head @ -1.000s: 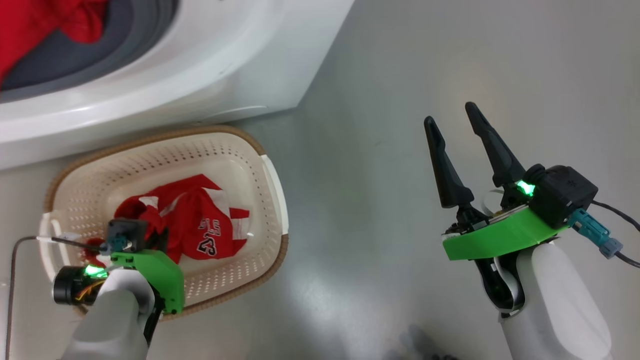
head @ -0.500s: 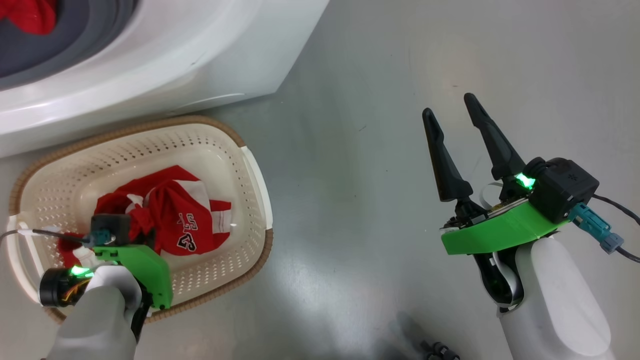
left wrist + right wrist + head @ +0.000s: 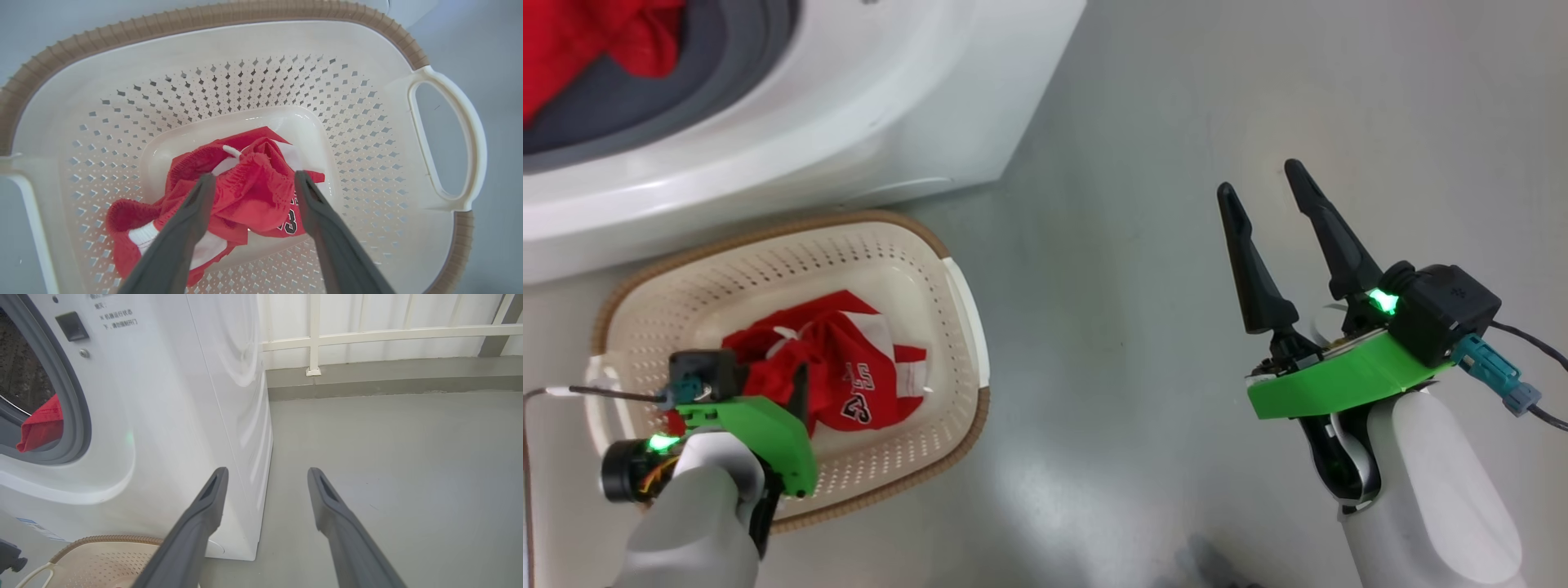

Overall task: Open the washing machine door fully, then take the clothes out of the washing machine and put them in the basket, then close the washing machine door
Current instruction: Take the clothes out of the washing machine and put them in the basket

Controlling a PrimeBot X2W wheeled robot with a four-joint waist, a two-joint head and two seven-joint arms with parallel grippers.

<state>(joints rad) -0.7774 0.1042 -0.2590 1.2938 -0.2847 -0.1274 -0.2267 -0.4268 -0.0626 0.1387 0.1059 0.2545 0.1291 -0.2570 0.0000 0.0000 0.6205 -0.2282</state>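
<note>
The white washing machine (image 3: pixel 849 106) fills the upper left of the head view, and red clothes (image 3: pixel 572 41) lie in its drum. The washing machine door is out of view. Below the machine, the cream basket (image 3: pixel 768 269) stands on the floor with a red garment (image 3: pixel 858 367) with white numbers in it. My left gripper (image 3: pixel 768 385) points down into the basket. In the left wrist view it (image 3: pixel 253 181) is open, its fingers straddling the crumpled red garment (image 3: pixel 249 200) without pinching it. My right gripper (image 3: pixel 1260 181) hangs open and empty over the bare floor to the right.
The right wrist view shows the machine's right side (image 3: pixel 229 416), a red piece (image 3: pixel 41 424) at the drum mouth, the basket rim (image 3: pixel 106 539), and a white railing (image 3: pixel 367 335) along the far wall. Grey floor (image 3: pixel 1135 245) spreads right of the basket.
My left gripper has gone from shut to open, and the red garment now lies loose in the basket. The head camera has shifted a little. The right arm has hardly moved.
</note>
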